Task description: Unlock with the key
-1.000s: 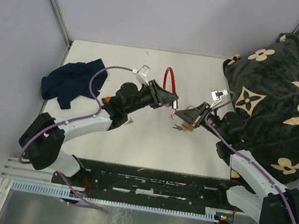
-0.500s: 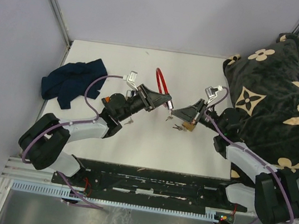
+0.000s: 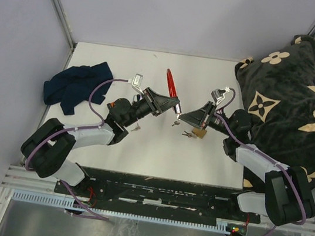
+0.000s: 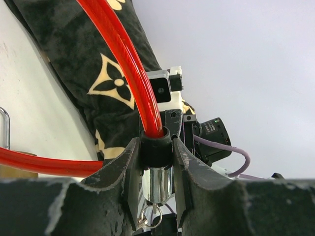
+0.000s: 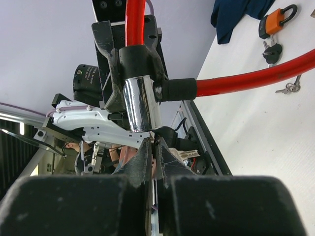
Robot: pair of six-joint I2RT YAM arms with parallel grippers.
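Note:
A cable lock, a red cable [image 3: 170,83] ending in a chrome cylinder [image 4: 157,184], hangs above the table's middle. My left gripper [image 4: 156,150] is shut on the cylinder's black collar, and the red cable [image 4: 128,59] rises from it. A small key [image 4: 156,210] with a ring sticks out of the cylinder's lower end. In the right wrist view the cylinder [image 5: 140,105] stands just above my right gripper [image 5: 155,145], whose fingers are pressed together on the key at the cylinder's end. From above, the left gripper [image 3: 174,105] and right gripper [image 3: 182,117] meet tip to tip.
A brass padlock [image 3: 199,134] with loose keys [image 3: 187,134] lies on the white table below the grippers; the padlock [image 5: 277,18] in the right wrist view is another, orange one. A blue cloth [image 3: 73,84] lies at the left. A dark flowered blanket [image 3: 289,108] fills the right side.
Both grippers have shifted left together. The red cable loop has swung from a broad arch to nearly edge-on. The right arm has come no closer to the left gripper.

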